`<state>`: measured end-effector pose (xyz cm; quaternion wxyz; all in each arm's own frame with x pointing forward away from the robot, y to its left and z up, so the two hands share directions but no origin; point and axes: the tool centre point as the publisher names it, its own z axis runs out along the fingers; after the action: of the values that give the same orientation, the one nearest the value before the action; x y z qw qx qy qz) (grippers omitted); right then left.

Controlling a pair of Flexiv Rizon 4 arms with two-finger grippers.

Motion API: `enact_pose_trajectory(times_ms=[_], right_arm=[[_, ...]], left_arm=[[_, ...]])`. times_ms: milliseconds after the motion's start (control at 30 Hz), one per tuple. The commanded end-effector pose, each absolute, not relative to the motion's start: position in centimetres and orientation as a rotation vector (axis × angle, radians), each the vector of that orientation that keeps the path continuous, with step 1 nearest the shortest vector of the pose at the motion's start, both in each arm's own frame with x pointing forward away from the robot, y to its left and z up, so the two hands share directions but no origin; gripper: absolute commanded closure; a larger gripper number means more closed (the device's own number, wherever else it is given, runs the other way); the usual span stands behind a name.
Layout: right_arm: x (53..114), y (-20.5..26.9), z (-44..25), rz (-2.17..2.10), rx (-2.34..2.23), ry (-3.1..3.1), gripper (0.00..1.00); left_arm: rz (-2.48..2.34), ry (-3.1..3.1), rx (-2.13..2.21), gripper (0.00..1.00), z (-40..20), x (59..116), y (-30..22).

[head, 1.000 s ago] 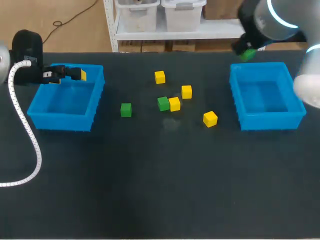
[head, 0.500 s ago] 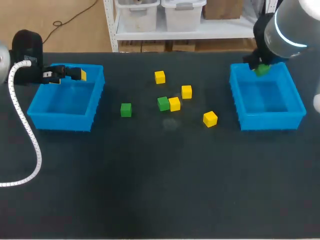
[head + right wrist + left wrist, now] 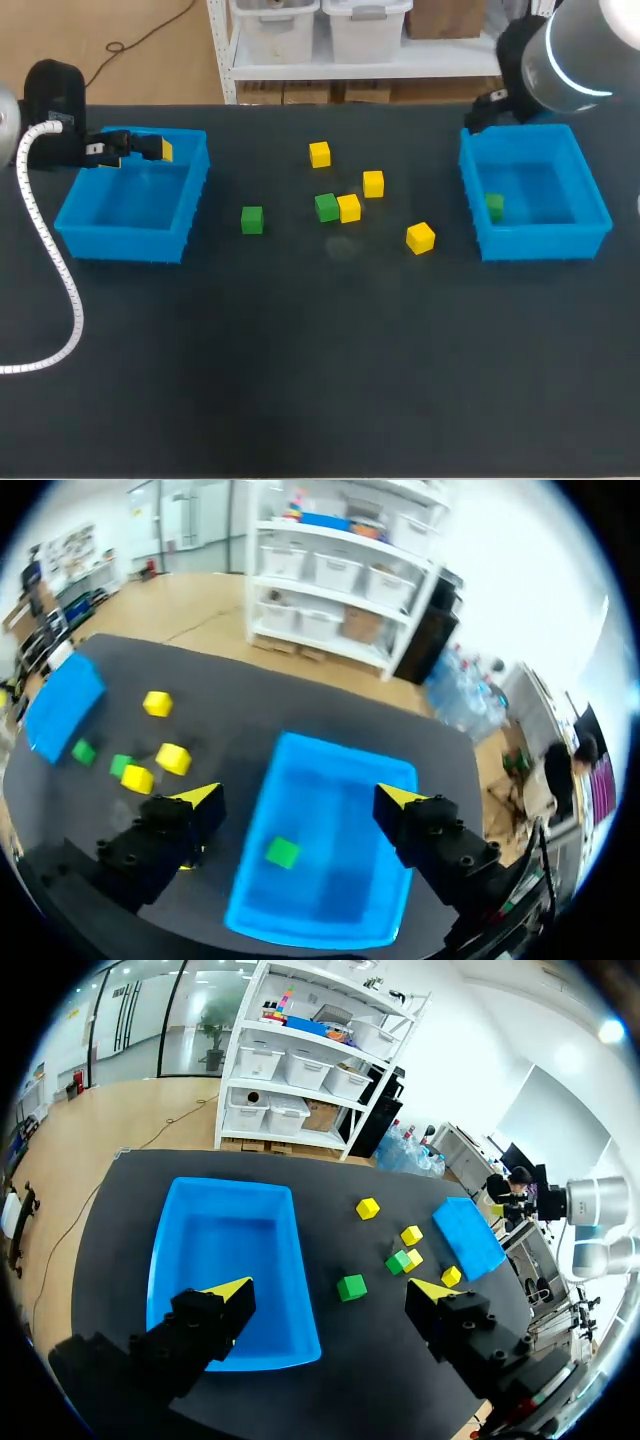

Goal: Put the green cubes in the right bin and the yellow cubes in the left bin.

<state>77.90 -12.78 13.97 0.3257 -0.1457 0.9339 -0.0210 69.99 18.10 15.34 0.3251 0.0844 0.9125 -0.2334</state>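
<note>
My right gripper (image 3: 305, 802) hangs open and empty above the right blue bin (image 3: 345, 780). A green cube (image 3: 282, 853) lies loose on that bin's floor, also seen in the head view as the green cube (image 3: 494, 206) near the bin's left wall (image 3: 470, 190). Two green cubes (image 3: 252, 220) (image 3: 326, 207) and several yellow cubes (image 3: 319, 154) (image 3: 373, 184) (image 3: 349, 208) (image 3: 420, 238) sit mid-table. My left gripper (image 3: 330, 1292) is open and empty over the far edge of the left blue bin (image 3: 225, 1250), which holds no cubes.
A white corrugated cable (image 3: 55, 270) from my left arm loops over the table's left side. The right arm (image 3: 560, 55) comes in above the right bin's far corner. The near half of the black table (image 3: 330, 380) is bare.
My right gripper carried a green cube over the right bin, opened, and the cube dropped onto the bin's floor. The left arm has stayed still.
</note>
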Motion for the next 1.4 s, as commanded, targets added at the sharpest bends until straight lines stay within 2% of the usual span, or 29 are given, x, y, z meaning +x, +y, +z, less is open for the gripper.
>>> enact_pose_trajectory(times_ms=[33, 267, 567, 967, 1400], right_arm=[[77.3, -9.2, 14.5, -0.021, -0.502, 2.402, 0.00], [76.2, -0.4, 13.8, 0.051, -0.752, 2.368, 0.00], [76.0, 6.8, 11.2, 0.098, -0.950, 2.360, 0.00], [75.5, 12.1, 9.2, 0.137, -1.455, 2.268, 0.00], [72.6, 16.5, 6.7, 0.253, -1.659, 2.240, 0.00]], left_arm=[[-0.628, 2.380, 0.228, 0.00, 15.1, 70.0, 18.4], [-0.628, 2.380, 0.228, 0.00, 15.1, 70.0, 18.4], [-0.628, 2.380, 0.228, 0.00, 15.1, 70.0, 18.4], [-0.628, 2.380, 0.228, 0.00, 15.1, 70.0, 18.4], [-0.628, 2.380, 0.228, 0.00, 15.1, 70.0, 18.4]])
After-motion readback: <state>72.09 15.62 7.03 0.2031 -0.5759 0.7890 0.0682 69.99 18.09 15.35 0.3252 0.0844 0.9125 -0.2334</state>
